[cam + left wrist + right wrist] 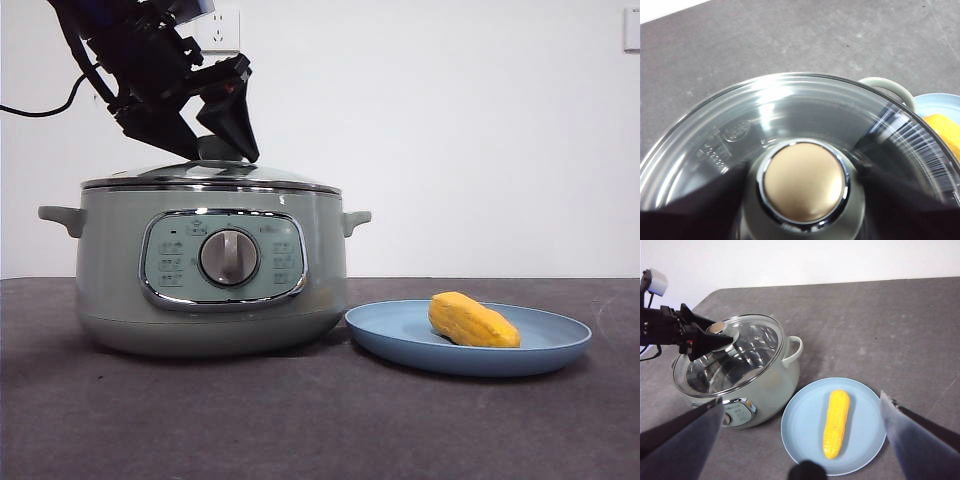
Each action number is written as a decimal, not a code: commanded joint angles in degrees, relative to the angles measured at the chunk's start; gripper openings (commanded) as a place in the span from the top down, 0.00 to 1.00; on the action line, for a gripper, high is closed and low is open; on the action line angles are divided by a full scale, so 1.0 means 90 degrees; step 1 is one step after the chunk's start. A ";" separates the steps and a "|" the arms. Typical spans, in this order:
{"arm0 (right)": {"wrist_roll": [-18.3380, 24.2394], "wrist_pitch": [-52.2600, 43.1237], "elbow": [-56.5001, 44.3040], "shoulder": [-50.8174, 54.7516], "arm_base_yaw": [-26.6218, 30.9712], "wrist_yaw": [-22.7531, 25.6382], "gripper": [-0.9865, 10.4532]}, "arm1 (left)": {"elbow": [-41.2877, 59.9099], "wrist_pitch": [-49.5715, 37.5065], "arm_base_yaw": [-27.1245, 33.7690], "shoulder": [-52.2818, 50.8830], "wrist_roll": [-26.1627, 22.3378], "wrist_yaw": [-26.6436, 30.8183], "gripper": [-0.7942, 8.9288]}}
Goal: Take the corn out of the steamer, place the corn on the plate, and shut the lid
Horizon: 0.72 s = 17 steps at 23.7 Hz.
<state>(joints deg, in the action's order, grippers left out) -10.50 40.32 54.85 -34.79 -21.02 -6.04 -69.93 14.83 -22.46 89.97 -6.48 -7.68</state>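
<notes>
The sage-green steamer point(110, 270) stands on the left with the glass lid point(210, 175) sitting on its rim. My left gripper point(215, 150) comes down from the upper left and is open around the lid's green knob point(805, 182), one jaw on each side. The corn point(473, 320) lies on its side on the light-blue plate point(400, 335), right of the steamer. My right gripper point(801, 397) is open and empty, high above the plate point(800, 425) and the corn point(836, 422). The right wrist view also shows the steamer point(775, 375) and the left gripper point(722, 337).
The dark grey table point(320, 420) stretches in front of and to the right of the plate. A white wall stands behind, with a socket point(222, 30) and a black cable point(40, 110) at the upper left.
</notes>
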 commanded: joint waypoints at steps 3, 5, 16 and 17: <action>0.0051 0.0075 -0.0034 0.0007 -0.0017 -0.0010 0.37 | -0.0027 -0.0053 0.0007 -0.0092 -0.0085 0.0017 0.42; 0.0051 0.0126 -0.0034 0.0007 -0.0015 -0.0010 0.37 | -0.0117 0.0056 0.0007 -0.0151 -0.0085 0.0015 0.42; 0.0172 0.0214 -0.0034 0.0002 -0.0017 -0.0245 0.37 | -0.1678 0.2499 0.0005 -0.0775 -0.0083 -0.0027 0.42; 0.0172 0.0223 -0.0034 0.0002 -0.0015 -0.0357 0.37 | -0.1938 0.2990 0.0005 -0.0838 -0.0083 -0.0039 0.42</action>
<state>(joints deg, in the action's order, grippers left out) -9.61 42.44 54.85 -34.79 -21.02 -8.45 -85.86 37.80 -22.46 82.85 -6.50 -7.84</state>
